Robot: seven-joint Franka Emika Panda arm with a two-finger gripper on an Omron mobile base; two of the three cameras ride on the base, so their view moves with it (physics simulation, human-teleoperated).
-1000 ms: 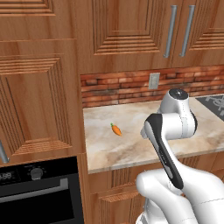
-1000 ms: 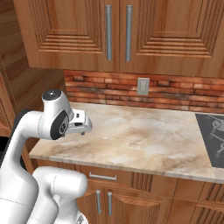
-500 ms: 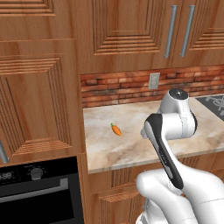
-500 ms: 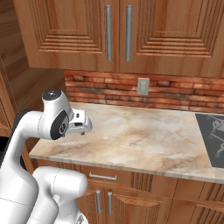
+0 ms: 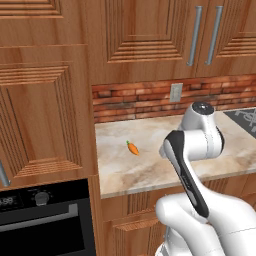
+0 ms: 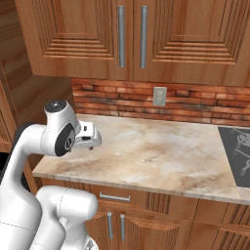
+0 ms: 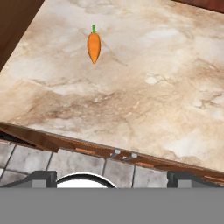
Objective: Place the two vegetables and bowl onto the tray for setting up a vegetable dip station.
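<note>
- Carrot [image 5: 132, 148]: lies flat on the marbled surface [image 5: 150, 170] near its left end, green top toward the brick wall [image 5: 135, 102]; nothing touches it, so it is presumably the first item to collect.
- Gripper [image 7: 111, 177]: fingers spread wide, holding nothing; it hangs above the front edge of the surface, well short of the carrot [image 7: 93, 46], a stance that suits an approach.
- Surroundings: tall cabinet [image 5: 45, 115] just left of the carrot, oven [image 5: 45, 220] below it, stovetop [image 6: 237, 154] at the far right.
- Obstructions: open surface lies between gripper and carrot; the cabinet side may limit a leftward approach.
</note>
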